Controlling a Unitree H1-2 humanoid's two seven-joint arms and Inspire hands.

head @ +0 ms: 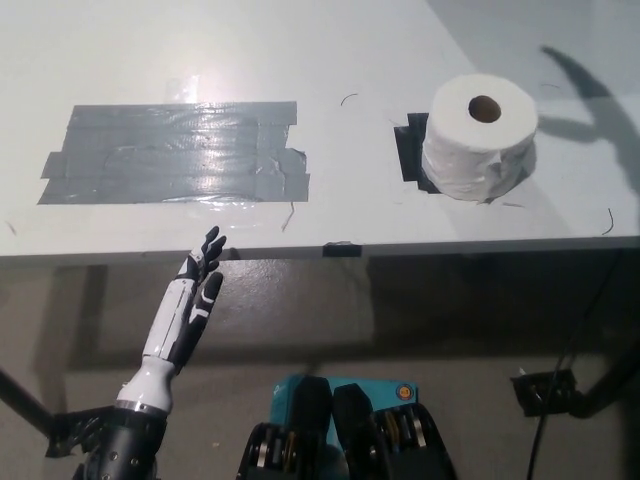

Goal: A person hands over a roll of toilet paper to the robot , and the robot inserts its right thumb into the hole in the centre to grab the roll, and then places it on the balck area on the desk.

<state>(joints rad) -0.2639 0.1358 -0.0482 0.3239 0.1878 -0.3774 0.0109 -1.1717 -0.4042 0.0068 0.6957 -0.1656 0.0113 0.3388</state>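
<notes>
Standing upright on the bench, the roll is showing its round centre hole toward the camera, and no hand is touching it. It is sitting on the black patch, which is lying at the right part of the bench; the roll is covering most of this patch, so only the left side of the black is showing beside it. The paper on the lower side of the roll is looking a little loose and wrinkled. The right hand is not appearing in the head view; only a dark shadow is falling on the bench to the right of the roll, so the state of its fingers cannot be told. The left hand is resting low at the left, with its fingertips reaching just over the near edge of the bench, well apart from the roll. Its fingers are stretching out straight, slightly apart, and holding nothing, with the tips pointing up over the bench edge. On the left part of the bench, a wide patch of grey tape is shining under the light, well apart from the roll.
</notes>
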